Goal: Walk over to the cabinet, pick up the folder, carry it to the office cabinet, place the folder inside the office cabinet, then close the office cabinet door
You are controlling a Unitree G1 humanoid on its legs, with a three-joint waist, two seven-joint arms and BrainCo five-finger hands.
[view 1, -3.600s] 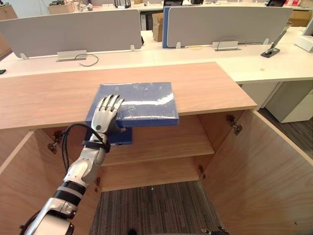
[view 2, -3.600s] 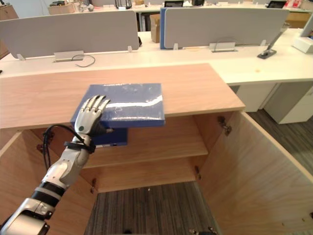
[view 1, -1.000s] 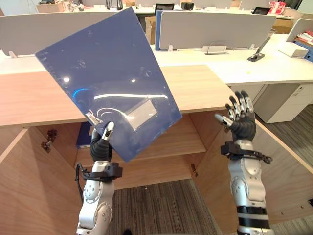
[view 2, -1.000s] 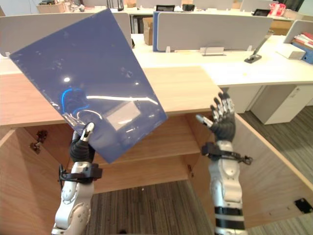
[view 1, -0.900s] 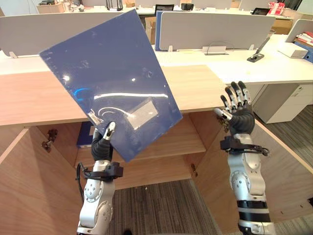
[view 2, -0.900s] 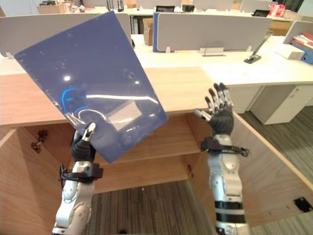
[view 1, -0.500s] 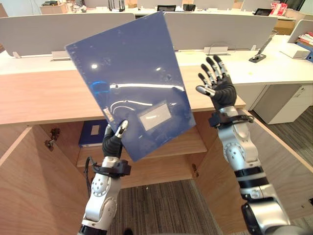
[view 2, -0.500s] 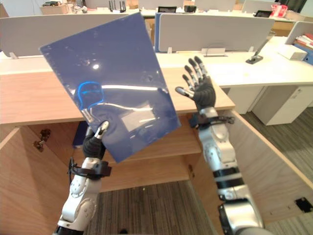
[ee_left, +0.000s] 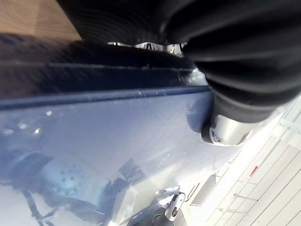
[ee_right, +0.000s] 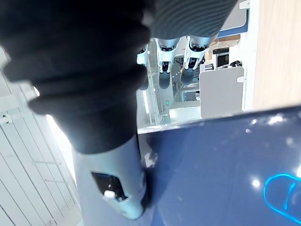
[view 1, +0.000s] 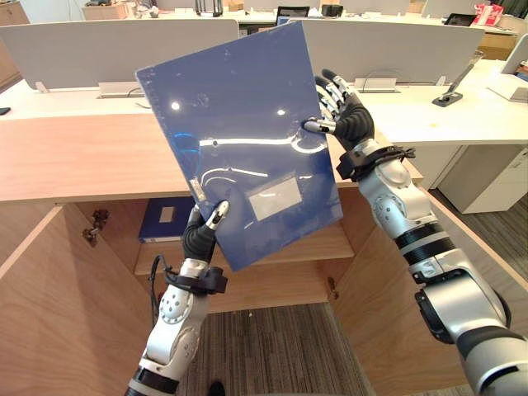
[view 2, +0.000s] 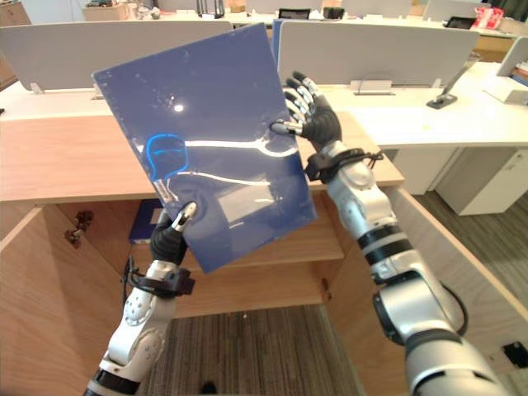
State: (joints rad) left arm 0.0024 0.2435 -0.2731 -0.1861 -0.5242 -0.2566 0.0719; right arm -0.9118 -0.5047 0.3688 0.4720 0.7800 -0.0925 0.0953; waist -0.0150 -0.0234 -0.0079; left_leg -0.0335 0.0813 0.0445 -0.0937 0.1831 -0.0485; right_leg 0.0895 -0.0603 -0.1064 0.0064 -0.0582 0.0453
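Most of the left hand [view 1: 200,241] hidden behind the folder [view 1: 247,140]: thumb alone plain to see, pressed on the front face near the lower edge, fingers out of sight at the back. Pinches the folder there, wrist upright at lower centre-left of the head views. Partly covered too: a second blue folder [view 1: 165,221] on the shelf [view 1: 334,242] of the open cabinet [view 1: 74,157], its right end behind the one held up. From the wrist cameras, glossy blue surface and dark ribbed cover, with fingertips and parts of the room beyond. Right hand [view 1: 351,124] up at centre right, forearm slanting in from lower right, fingers straight and fanned just past the folder's right edge, thumb tip touching the front face. Folder aloft and tilted at upper centre, between both hands, in front of the cabinet top.
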